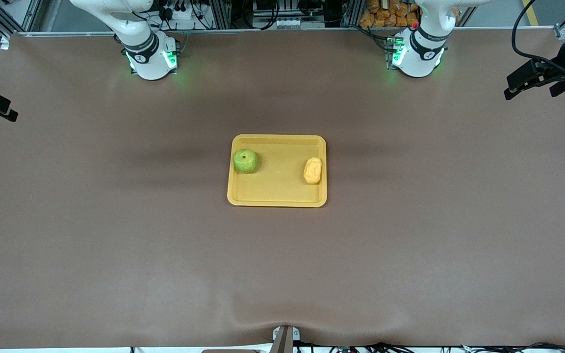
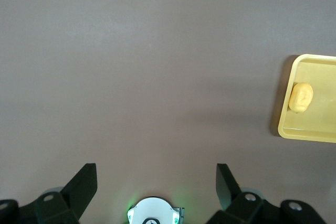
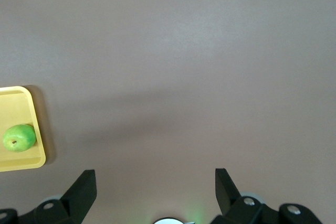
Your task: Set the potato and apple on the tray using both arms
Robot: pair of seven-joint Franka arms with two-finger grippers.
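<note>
The yellow-orange tray (image 1: 277, 193) lies in the middle of the table. The green apple (image 1: 245, 161) sits on it at the end toward the right arm. The potato (image 1: 313, 170) lies on it at the end toward the left arm. My left gripper (image 1: 513, 86) hangs open and empty over the table's edge at the left arm's end. My right gripper (image 1: 10, 113) hangs open and empty over the right arm's end. The left wrist view shows its open gripper (image 2: 156, 174), the potato (image 2: 301, 97) and the tray (image 2: 310, 129). The right wrist view shows its open gripper (image 3: 154, 177), the apple (image 3: 19, 137) and the tray (image 3: 21, 160).
The two arm bases (image 1: 152, 61) (image 1: 417, 56) stand along the table edge farthest from the front camera. Orange bags (image 1: 390, 12) lie off the table by the left arm's base. A small mount (image 1: 285, 338) sits at the table edge nearest the camera.
</note>
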